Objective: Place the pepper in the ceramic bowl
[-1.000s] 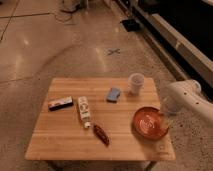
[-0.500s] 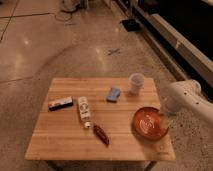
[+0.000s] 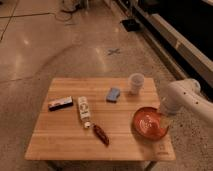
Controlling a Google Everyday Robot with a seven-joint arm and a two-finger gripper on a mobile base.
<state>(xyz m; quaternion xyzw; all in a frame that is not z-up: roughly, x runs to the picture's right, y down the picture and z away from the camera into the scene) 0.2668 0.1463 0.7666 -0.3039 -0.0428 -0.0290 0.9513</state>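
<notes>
No text can be read. The white tube [image 3: 84,111] on the wooden table [image 3: 60,145] carries dark print, not legible. Beyond the table's far edge, 1 pale X mark [image 3: 114,51] is on the floor. The gripper [image 3: 164,119] is at the table's right edge, beside the ceramic bowl [image 3: 142,125].

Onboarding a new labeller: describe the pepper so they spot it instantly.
On the wooden table, look towards the front edge, left of the orange bowl, where the robot's hand hangs at the right rim. The pepper lies just beyond the near end of the white tube. It is small, dark red, tapered and shorter than the tube.
</notes>
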